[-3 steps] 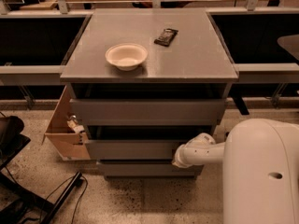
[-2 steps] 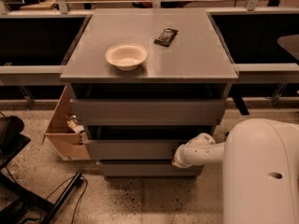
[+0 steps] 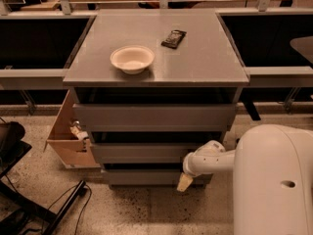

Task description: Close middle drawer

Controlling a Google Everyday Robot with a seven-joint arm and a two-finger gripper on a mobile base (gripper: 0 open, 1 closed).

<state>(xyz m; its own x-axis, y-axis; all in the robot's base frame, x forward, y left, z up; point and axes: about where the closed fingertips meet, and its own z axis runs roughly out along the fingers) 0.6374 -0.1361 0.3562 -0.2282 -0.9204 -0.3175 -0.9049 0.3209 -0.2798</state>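
Observation:
The gray cabinet has three handle-less drawer fronts stacked under its top. The middle drawer (image 3: pixel 142 152) is the medium-width front between the tall top front (image 3: pixel 151 117) and the slim bottom front (image 3: pixel 142 176). Dark gaps show above and below it, and its inside is hidden. My gripper (image 3: pixel 186 181) is at the end of the white arm (image 3: pixel 210 161) reaching in from the right. It is at the right end of the middle drawer front and hangs down over the bottom front. I cannot tell whether it touches the drawer.
A white bowl (image 3: pixel 132 58) and a dark packet (image 3: pixel 173 38) lie on the cabinet top (image 3: pixel 205 62). An open cardboard box (image 3: pixel 68 136) stands against the cabinet's left side. A black stand and cables (image 3: pixel 44 207) lie on the floor at the left. My white base (image 3: pixel 274 180) is at the right.

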